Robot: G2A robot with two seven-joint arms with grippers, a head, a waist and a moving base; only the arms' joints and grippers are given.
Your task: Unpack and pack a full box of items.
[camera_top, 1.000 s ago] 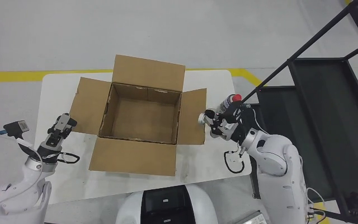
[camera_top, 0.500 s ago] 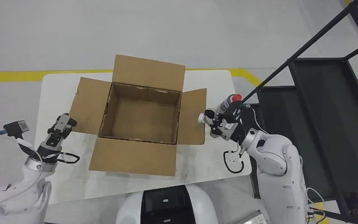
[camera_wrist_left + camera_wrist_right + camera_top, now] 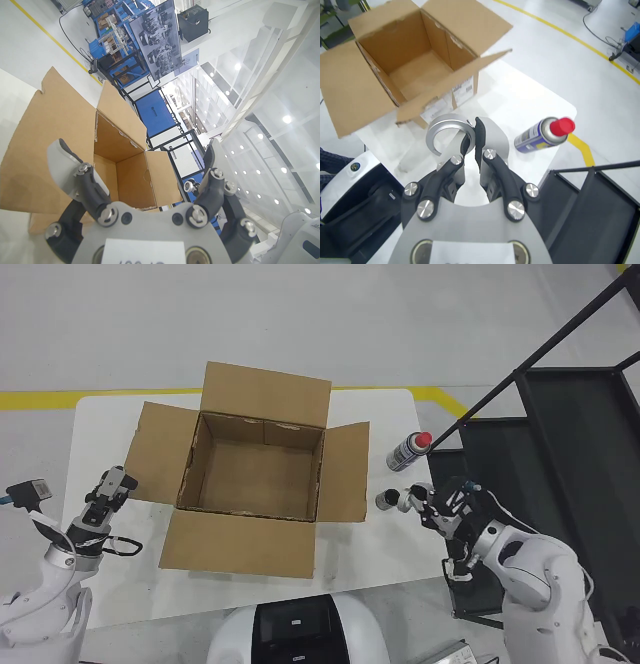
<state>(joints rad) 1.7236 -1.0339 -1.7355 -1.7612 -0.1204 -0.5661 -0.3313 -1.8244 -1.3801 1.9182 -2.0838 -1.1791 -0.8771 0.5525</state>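
The right gripper [image 3: 471, 136] is clamping a silver ring [image 3: 447, 120] by its band, just beside the open, empty box [image 3: 240, 544]. If the ring is going in, I'd say it is needing a lift over the near flap [image 3: 345, 469] and a low release. The left gripper [image 3: 135, 150] is hanging open by the opposite flap [image 3: 158, 454]. A spray can [image 3: 408, 451] is standing near the edge of the white table [image 3: 100, 429], with a black rack [image 3: 560, 434] and a yellow floor line [image 3: 60, 399] sitting beyond.
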